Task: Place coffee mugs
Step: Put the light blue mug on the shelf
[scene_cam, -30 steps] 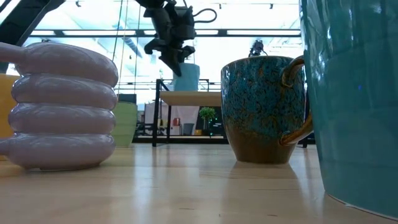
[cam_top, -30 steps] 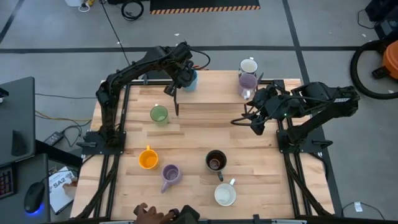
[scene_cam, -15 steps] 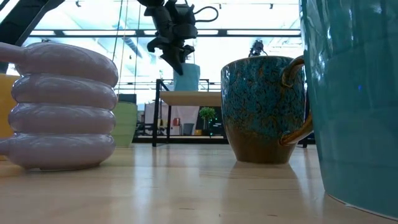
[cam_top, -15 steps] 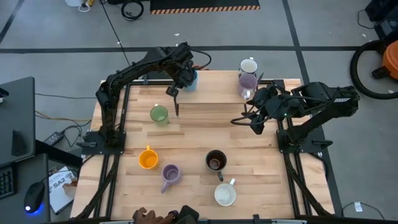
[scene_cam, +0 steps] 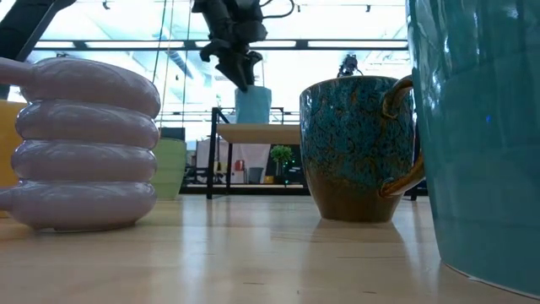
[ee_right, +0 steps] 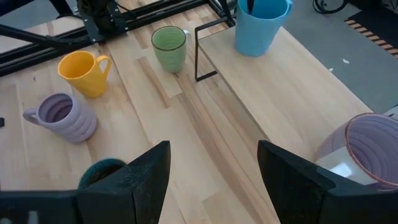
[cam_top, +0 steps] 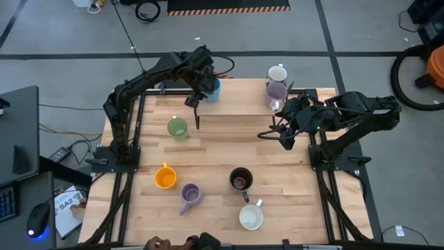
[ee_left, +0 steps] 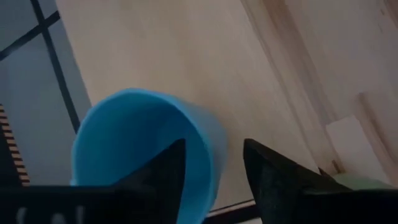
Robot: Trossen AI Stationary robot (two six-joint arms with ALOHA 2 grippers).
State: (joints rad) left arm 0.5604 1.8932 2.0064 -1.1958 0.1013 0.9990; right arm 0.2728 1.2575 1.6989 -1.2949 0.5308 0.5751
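A blue mug (cam_top: 213,89) stands upright on its base on the raised wooden shelf (cam_top: 243,104) at the table's far side. My left gripper (scene_cam: 244,78) hangs open just over its rim; in the left wrist view one finger (ee_left: 163,170) shows over the blue mug's (ee_left: 143,146) hollow and the other (ee_left: 273,180) outside its wall. My right gripper (ee_right: 214,186) waits open above the table's right part, with nothing between its fingers. Green (cam_top: 177,128), orange (cam_top: 165,178), lilac (cam_top: 189,196), dark (cam_top: 241,179) and white (cam_top: 251,217) mugs stand on the table.
A second lilac mug (cam_top: 276,93) and a white mug (cam_top: 277,73) stand at the shelf's far right. A black bracket (ee_right: 205,53) carries the shelf's near edge. A person's hand (cam_top: 163,244) shows at the table's near edge. Bare wood lies between the mugs mid-table.
My left gripper has risen a little from the blue mug: in the low view its fingertips reached down in front of the mug's wall, and now they end at the rim. The mug stays upright on the shelf.
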